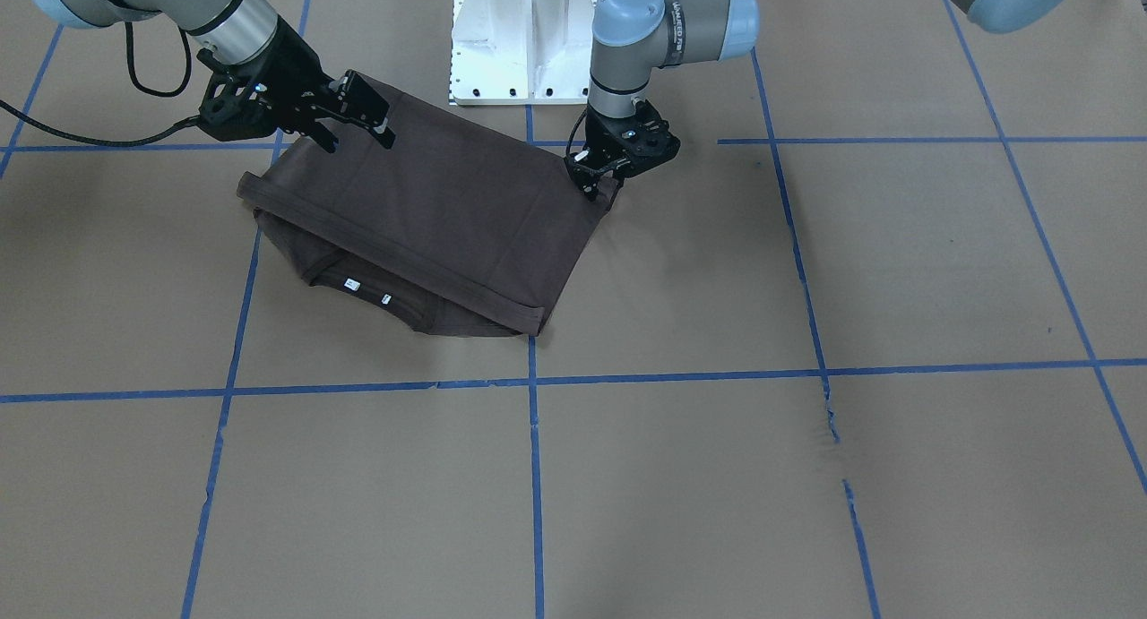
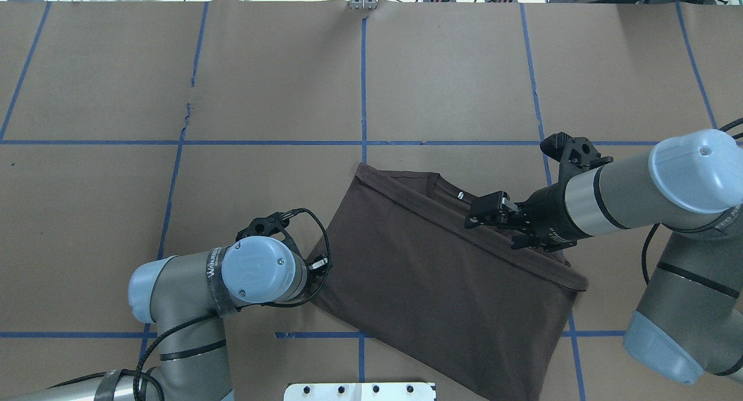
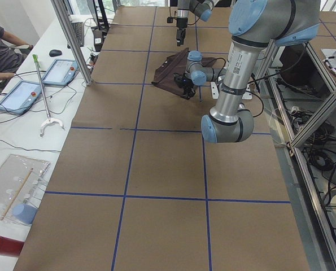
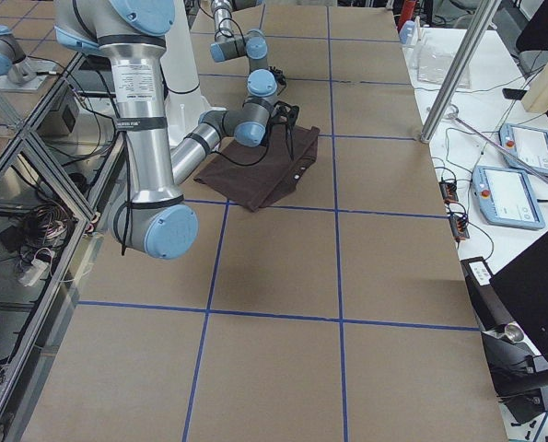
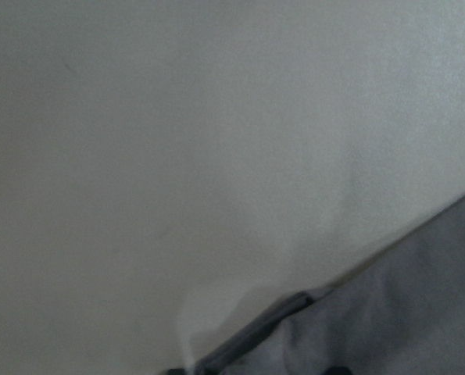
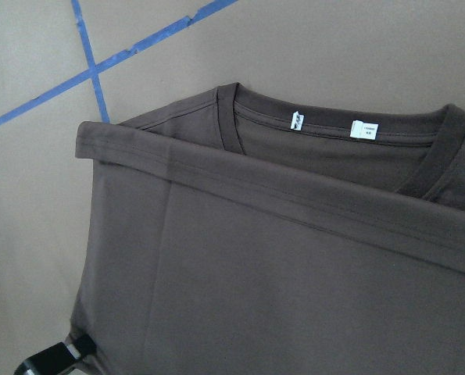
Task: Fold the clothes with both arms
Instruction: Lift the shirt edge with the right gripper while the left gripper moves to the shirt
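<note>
One folded T-shirt (image 1: 430, 216) lies diagonally, collar (image 6: 228, 125) seemingly toward the operators' side.

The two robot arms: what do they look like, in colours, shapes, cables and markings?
Both the left arm and the right arm are grey metal tubes with light-blue rounded joint caps and lettering. Black cables run along them. The left gripper and the right gripper are black, with two fingers.
</note>
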Controlling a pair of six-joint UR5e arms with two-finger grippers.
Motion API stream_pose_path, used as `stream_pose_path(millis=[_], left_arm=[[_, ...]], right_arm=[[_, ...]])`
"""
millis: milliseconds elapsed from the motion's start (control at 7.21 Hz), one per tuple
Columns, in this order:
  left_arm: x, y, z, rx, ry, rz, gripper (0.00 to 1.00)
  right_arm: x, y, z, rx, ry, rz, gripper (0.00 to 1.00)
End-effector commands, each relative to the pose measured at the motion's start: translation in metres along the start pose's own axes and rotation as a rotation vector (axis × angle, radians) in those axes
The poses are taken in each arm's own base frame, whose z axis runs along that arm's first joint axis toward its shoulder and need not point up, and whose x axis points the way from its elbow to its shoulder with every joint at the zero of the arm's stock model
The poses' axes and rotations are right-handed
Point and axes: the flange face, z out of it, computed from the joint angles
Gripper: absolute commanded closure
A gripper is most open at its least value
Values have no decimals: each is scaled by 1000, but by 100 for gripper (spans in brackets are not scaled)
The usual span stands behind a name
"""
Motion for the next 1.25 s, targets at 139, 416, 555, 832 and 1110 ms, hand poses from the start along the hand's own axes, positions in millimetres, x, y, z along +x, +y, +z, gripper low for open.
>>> stream_pose_path(millis=[139,416,555,832,1110], left_arm=[[6,-23,-15,9,17,-3,100],[13,-88,-30,69,18,-13,100],[18,-145,-41,139,15,18,100],[57,-235,-38,244,-22,45,100],[115,-285,-16,322,24,127,100]], right_arm=[[1,-3,-1,5,2,-1,0],[3,-6,-3,18,3,3,0],[3,-7,-3,26,3,2,0],[4,-12,-4,37,3,6,0],[4,-17,-5,62,3,8,0]])
